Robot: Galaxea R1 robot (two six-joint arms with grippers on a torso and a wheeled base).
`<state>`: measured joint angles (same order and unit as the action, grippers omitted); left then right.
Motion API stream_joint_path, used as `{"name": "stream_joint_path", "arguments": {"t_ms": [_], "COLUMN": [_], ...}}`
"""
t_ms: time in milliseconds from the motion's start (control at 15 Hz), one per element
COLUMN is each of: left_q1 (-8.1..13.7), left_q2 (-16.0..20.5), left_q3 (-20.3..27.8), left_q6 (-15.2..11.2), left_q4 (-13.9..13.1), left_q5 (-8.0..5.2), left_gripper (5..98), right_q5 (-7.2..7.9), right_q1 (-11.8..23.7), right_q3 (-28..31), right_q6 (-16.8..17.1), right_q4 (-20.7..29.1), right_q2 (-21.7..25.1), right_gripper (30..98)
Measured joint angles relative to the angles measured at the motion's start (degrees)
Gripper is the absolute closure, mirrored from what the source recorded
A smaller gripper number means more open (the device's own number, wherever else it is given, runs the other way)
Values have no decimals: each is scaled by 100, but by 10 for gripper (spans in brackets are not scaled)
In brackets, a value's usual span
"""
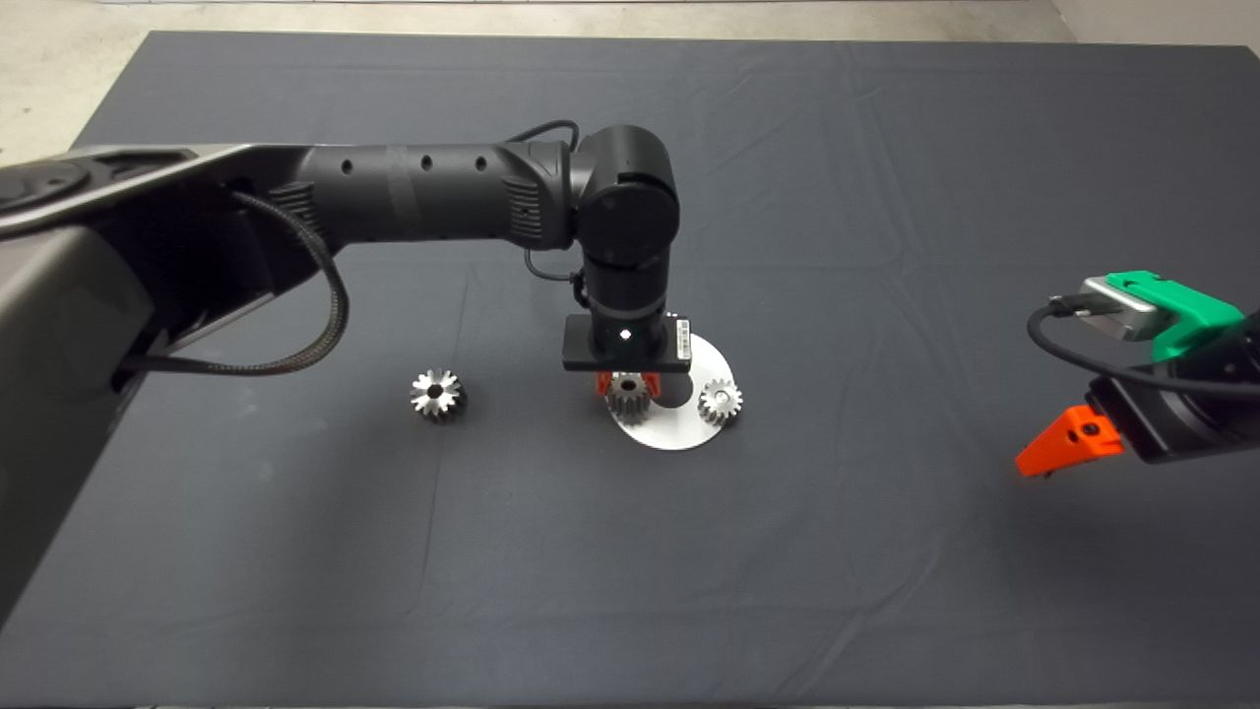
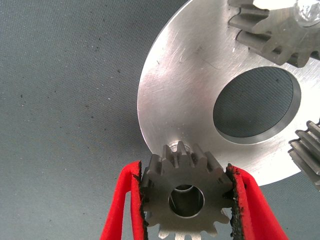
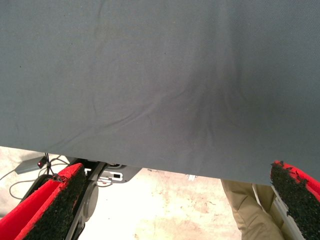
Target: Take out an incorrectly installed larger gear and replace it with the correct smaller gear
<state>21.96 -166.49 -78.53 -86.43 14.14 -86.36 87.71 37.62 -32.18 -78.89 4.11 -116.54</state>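
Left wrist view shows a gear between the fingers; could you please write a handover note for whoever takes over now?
Left gripper: shut on the smaller gear, held over the pin at the plate edge.
Right gripper: open, parked by the mat's right side.
Done: the larger gear is off, lying on the mat left of the plate.
Left: seat the smaller gear on the pin, release, withdraw.

Mat [image 1: 886,197]: dark matt woven cloth, creased, speckled with lint. Round plate [image 2: 185,90]: brushed bare metal, fine scratches, satin sheen. Gear [image 2: 186,197] clamped in left gripper [image 2: 186,200]: dull grey machined steel, matt face. Fingers [image 2: 120,210]: glossy red plastic; pads [image 3: 60,207]: rough, crumbly black foam-rubber. Loose gear [image 1: 437,395] on mat: shiny steel, bright highlights.
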Motion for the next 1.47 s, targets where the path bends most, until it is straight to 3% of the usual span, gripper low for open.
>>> {"name": "stream_joint_path", "arguments": {"t_ms": [533, 933, 1133, 1467], "left_q1": [0, 1, 27, 28], "left_q2": [4, 272, 573, 555], "left_q3": [61, 567, 929, 1007], "left_q6": [-28, -427, -579, -675], "left_q4": [16, 145, 88, 90], "left_q5": [2, 43, -116, -107], "left_gripper": [788, 794, 795, 795], "right_q5": [0, 1, 2, -1], "right_q1": [0, 0, 0, 0], "right_q3": [0, -1, -4, -12], "right_q6": [-2, -2, -2, -2], "right_q4": [0, 0, 0, 0], "right_q2": [0, -19, -55, -110], "right_gripper": [308, 308, 308, 308]}}
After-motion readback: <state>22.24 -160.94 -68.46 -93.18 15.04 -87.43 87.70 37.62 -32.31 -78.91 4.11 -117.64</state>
